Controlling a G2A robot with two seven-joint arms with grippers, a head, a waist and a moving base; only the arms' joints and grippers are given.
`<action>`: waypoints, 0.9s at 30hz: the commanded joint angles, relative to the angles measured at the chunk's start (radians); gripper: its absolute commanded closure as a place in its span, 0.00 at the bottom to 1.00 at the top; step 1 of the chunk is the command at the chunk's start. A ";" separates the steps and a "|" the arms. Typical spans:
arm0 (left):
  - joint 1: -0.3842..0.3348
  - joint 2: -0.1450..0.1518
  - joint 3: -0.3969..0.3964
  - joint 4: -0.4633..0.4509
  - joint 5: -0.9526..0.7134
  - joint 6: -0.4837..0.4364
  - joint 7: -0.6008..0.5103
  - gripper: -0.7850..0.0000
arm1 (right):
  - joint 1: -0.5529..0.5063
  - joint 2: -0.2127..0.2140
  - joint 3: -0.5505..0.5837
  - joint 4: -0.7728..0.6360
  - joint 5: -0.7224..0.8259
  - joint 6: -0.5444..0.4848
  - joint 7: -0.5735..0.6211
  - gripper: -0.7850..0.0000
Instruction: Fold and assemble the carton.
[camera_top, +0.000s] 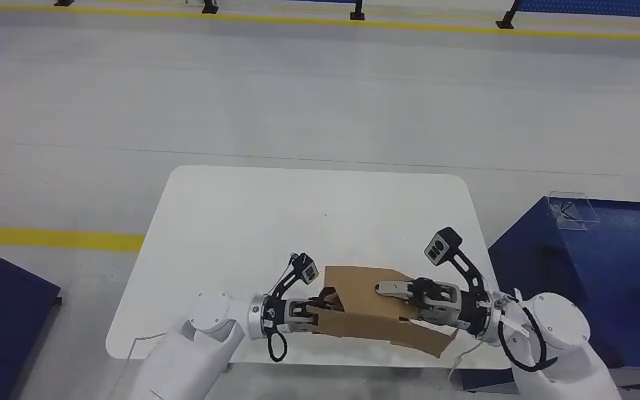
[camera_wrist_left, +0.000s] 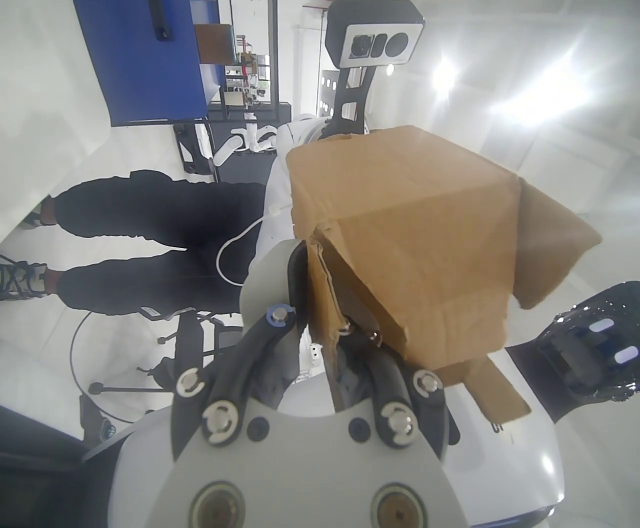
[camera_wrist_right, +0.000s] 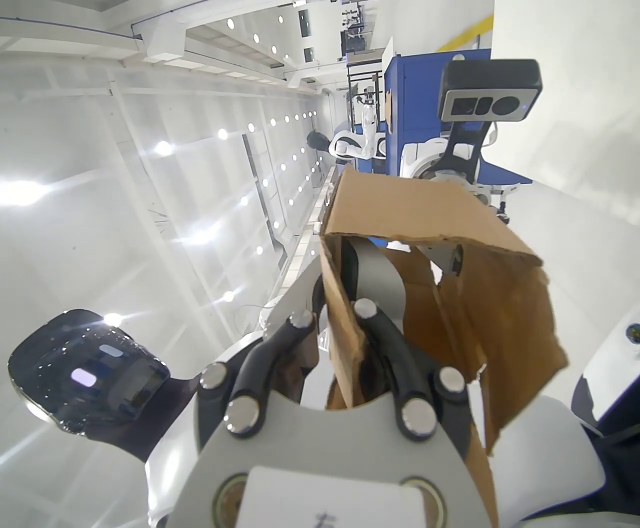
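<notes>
A brown carton (camera_top: 365, 292), partly opened into a box with loose flaps, is held between both grippers over the near edge of the white table (camera_top: 300, 210). My left gripper (camera_top: 322, 304) is shut on the carton's left wall. In the left wrist view its fingers (camera_wrist_left: 280, 270) clamp the torn edge of the carton (camera_wrist_left: 410, 225), with one finger hidden inside. My right gripper (camera_top: 396, 290) is shut on the opposite wall. In the right wrist view that gripper (camera_wrist_right: 341, 305) pinches the carton (camera_wrist_right: 425, 215), one finger inside and one outside. A flap hangs loose on each side.
A dark blue bin (camera_top: 572, 255) stands off the table's right side. Another blue object (camera_top: 20, 300) sits on the floor at the left. The far half of the table is bare. Each wrist camera mount (camera_top: 443, 246) rises above the carton.
</notes>
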 joint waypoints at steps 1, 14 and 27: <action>0.002 0.004 -0.010 0.001 0.026 0.007 0.016 0.00 | 0.000 0.001 0.004 -0.002 0.009 -0.006 -0.008 1.00; 0.151 0.072 -0.310 -0.182 0.404 -0.173 0.301 0.00 | -0.001 0.001 0.028 0.012 0.064 -0.026 -0.051 1.00; 0.385 0.086 -0.441 -0.577 1.165 -0.402 0.850 0.00 | 0.003 0.004 0.027 -0.002 -0.086 -0.215 -0.075 1.00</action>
